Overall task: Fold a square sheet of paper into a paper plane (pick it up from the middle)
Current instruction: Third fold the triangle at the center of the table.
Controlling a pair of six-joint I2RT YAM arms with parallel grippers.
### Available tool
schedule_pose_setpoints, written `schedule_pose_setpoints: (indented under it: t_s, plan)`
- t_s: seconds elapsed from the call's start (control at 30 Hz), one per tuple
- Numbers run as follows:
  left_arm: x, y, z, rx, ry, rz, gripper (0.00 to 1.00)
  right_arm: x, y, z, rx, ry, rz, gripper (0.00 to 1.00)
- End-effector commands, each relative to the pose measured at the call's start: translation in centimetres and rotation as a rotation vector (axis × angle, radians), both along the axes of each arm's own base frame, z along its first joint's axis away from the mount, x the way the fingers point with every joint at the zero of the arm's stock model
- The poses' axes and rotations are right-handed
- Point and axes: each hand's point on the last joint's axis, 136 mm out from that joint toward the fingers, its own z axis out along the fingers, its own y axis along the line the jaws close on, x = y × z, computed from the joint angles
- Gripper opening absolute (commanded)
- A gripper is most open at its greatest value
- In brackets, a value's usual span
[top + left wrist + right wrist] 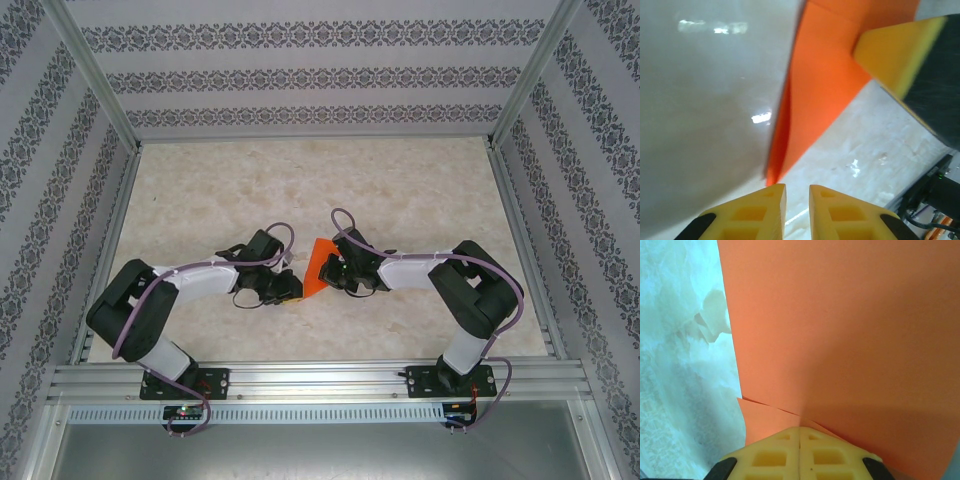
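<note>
While the right fingers (pixel 770 457) pinch it, the folded orange sheet (pixel 317 268) tapers nearward.

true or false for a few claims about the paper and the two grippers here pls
1. The right gripper is shut on the orange paper. True.
2. The paper lies unfolded on the table. False: it lies folded under the right gripper's fingers, with a crease in it.
3. The left gripper clamps the paper. False: its fingers stand apart, the paper's corner just beyond their tips.
4. Both grippers meet near the table's middle. True.
</note>
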Motion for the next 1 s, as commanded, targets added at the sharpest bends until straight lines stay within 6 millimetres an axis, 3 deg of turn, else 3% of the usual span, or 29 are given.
schedule_pose_setpoints:
  t_s: [0.0, 0.13, 0.37, 0.67, 0.83, 0.97]
  plan:
    - [1.7, -1.5, 2.8, -0.108, -0.035, 0.022, 0.22, -2.1, -2.8, -3.8, -0.159, 0.088, -0.02, 0.07]
    - [2.3, -2.6, 3.0, -0.151, -0.016, 0.025, 0.23, -2.1, -2.8, -3.8, -0.16, 0.089, -0.02, 0.07]
    - [1.3, -3.9, -0.4, -0.156, 0.09, -0.016, 0.23, -2.2, -2.9, -4.1, -0.164, 0.094, -0.022, 0.07]
    - [-1.1, 1.1, -5.1, 0.064, 0.13, 0.029, 0.19, -2.5, -3.1, -4.4, -0.173, 0.102, -0.021, 0.07]
    - [-1.2, 1.9, -4.2, 0.027, 0.124, 0.063, 0.18, -2.5, -3.1, -4.6, -0.174, 0.106, -0.016, 0.07]
    - [-0.1, 1.3, -1.3, -0.043, 0.061, 0.065, 0.19, -2.5, -3.0, -4.6, -0.169, 0.105, -0.016, 0.07]
